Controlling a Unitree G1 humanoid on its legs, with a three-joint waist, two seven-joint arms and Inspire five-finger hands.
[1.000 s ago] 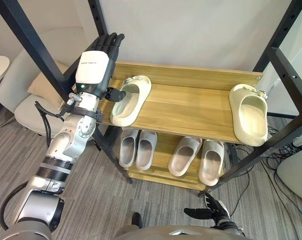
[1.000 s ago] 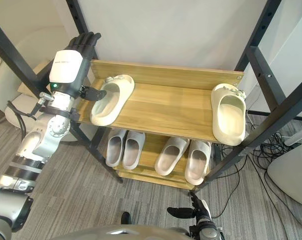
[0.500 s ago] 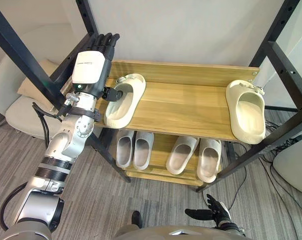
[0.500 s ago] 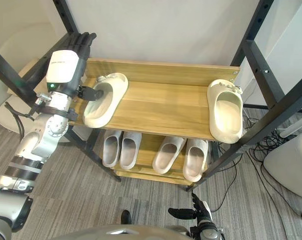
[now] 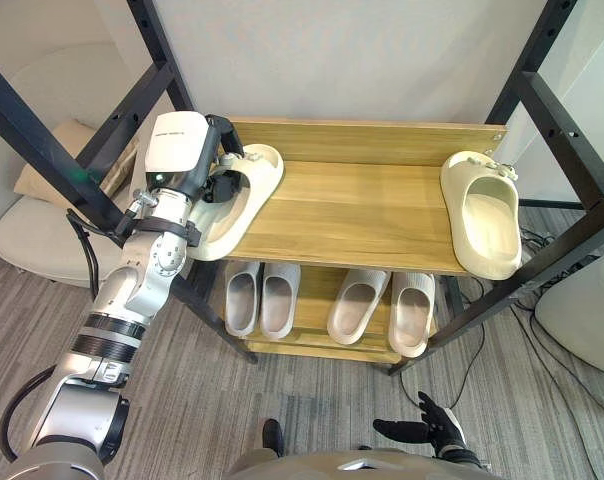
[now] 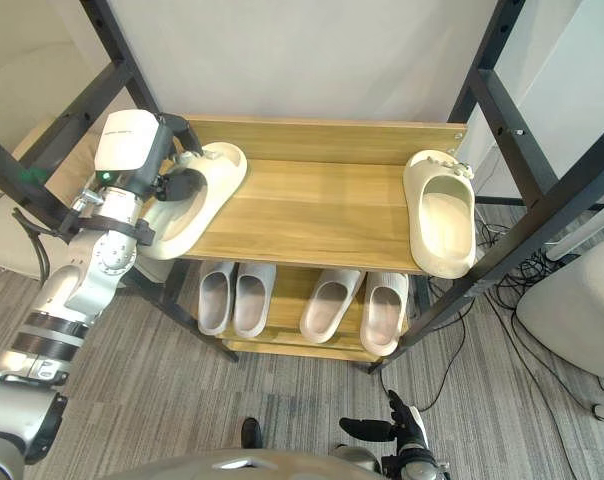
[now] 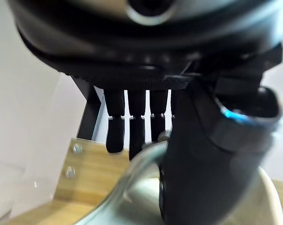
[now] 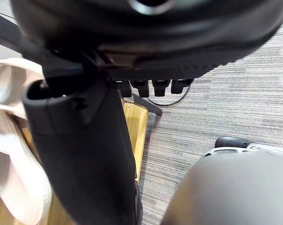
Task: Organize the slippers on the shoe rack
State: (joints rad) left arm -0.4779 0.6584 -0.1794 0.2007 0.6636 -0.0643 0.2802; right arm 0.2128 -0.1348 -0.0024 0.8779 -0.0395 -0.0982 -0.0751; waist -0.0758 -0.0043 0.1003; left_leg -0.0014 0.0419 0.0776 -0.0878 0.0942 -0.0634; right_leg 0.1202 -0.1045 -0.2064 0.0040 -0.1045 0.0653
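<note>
The left hand is clamping its fingers on the rim of the cream slipper at the left end of the top shelf, needing a firm, level hold while carrying it toward its mate; the right hand is hanging low, relaxed.

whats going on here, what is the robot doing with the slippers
The robot is tidying a shoe rack. Its left hand is closed on a cream slipper at the left end of the top shelf, thumb inside it. The matching slipper lies apart at the right end. Two grey pairs sit on the lower shelf. The right hand hangs open near the floor.
</note>
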